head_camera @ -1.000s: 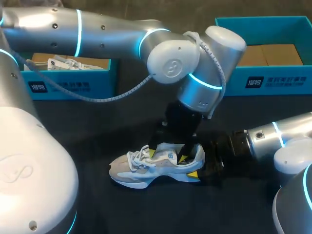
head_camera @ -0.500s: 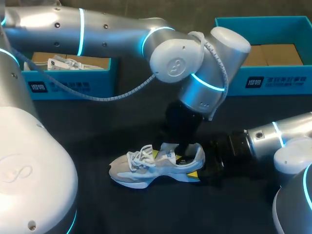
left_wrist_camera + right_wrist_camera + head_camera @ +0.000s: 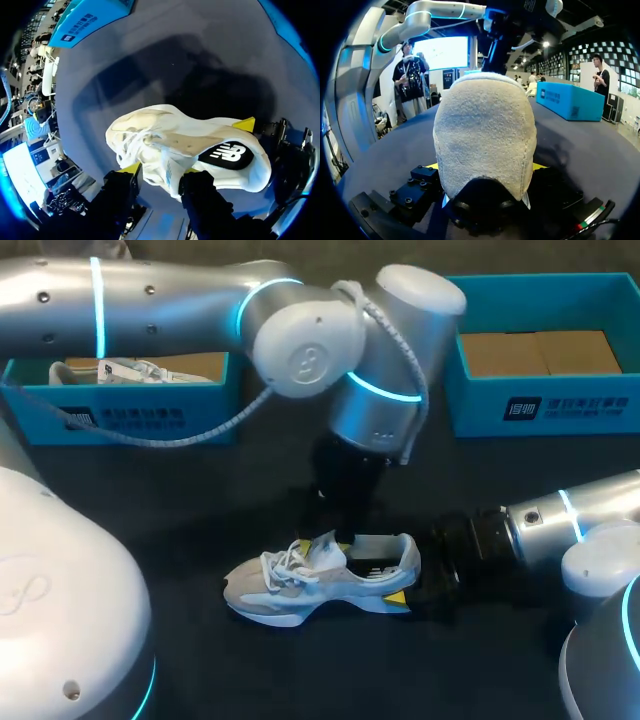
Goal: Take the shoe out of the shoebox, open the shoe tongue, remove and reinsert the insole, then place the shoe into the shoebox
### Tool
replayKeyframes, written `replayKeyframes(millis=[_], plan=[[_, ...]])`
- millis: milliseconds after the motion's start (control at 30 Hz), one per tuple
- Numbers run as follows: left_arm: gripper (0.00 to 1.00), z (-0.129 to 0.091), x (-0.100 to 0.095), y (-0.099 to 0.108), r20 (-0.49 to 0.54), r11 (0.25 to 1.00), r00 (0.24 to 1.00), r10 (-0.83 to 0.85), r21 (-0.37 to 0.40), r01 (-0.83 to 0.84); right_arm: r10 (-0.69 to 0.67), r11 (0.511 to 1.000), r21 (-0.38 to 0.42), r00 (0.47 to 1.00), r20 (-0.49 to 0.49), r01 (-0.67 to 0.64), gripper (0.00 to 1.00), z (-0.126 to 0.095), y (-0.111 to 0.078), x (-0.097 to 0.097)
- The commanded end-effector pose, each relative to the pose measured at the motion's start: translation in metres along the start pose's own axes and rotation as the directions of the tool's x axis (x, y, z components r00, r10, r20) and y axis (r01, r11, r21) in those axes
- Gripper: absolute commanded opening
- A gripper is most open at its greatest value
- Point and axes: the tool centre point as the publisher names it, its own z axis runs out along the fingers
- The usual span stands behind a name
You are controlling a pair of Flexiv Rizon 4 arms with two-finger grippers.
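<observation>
A white and grey sneaker [image 3: 300, 585] lies on its sole on the dark table, toe to the left. My left gripper [image 3: 335, 538] comes down from above and is shut on the shoe tongue [image 3: 326, 552], which stands lifted out of the opening. In the left wrist view the tongue [image 3: 167, 167] sits pinched between the yellow-tipped fingers [image 3: 131, 168] of the left gripper [image 3: 161, 171], with the dark insole [image 3: 227, 155] showing inside. My right gripper [image 3: 405, 590] is shut on the heel [image 3: 485, 130]. A yellow tip lies on each side of the heel at the right gripper [image 3: 485, 167].
An open blue shoebox [image 3: 120, 415] with a white shoe inside stands at the back left. A second blue box [image 3: 540, 405] with brown cardboard inside stands at the back right. My left arm [image 3: 300, 350] spans the table's middle above the shoe.
My left gripper has narrowed from wide open onto the tongue and drawn it up. The left arm has shifted leftward. The right gripper and the shoe have stayed in place.
</observation>
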Motion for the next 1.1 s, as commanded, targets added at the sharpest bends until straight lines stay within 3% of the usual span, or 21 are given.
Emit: replayKeyframes(millis=[33,267,333,367,567,800,967,1100], plan=[[0.36,0.0,-0.007,0.003,-0.087,0.994,0.99,-0.112,-0.001,0.113,0.0,1.0,0.002,1.0,0.001,0.0,0.0,0.002,-0.001,0.001],[0.27,-0.002,-0.003,0.003,-0.109,0.996,0.99,-0.088,-0.01,0.088,0.0,1.0,0.002,1.0,0.001,0.0,0.0,0.002,-0.001,0.001],[0.15,-0.003,-0.006,0.003,-0.132,0.996,0.988,-0.084,-0.013,0.083,0.0,1.0,0.002,1.0,0.001,0.0,0.0,0.002,-0.001,0.001],[0.0,-0.004,-0.008,0.002,-0.142,0.997,0.987,-0.079,-0.013,0.078,0.0,1.0,0.002,1.0,0.001,0.0,0.0,0.002,-0.001,0.001],[0.0,-0.006,-0.034,0.002,-0.279,0.999,0.96,-0.039,-0.044,0.028,0.0,1.0,0.002,1.0,0.001,0.0,0.0,0.002,-0.001,0.001],[0.0,-0.006,-0.073,0.003,-0.486,0.999,0.874,0.007,-0.029,-0.025,0.0,1.0,0.002,1.0,0.001,0.0,0.0,0.002,-0.001,0.001],[0.0,0.008,-0.09,0.001,-0.585,0.999,0.81,0.047,0.018,-0.045,0.0,1.0,0.002,1.0,0.001,0.0,0.0,0.002,-0.001,0.001],[0.0,0.021,-0.099,-0.006,-0.639,0.998,0.767,0.053,0.007,-0.063,0.0,1.0,0.002,1.0,0.001,0.0,0.0,0.002,-0.001,0.001]])
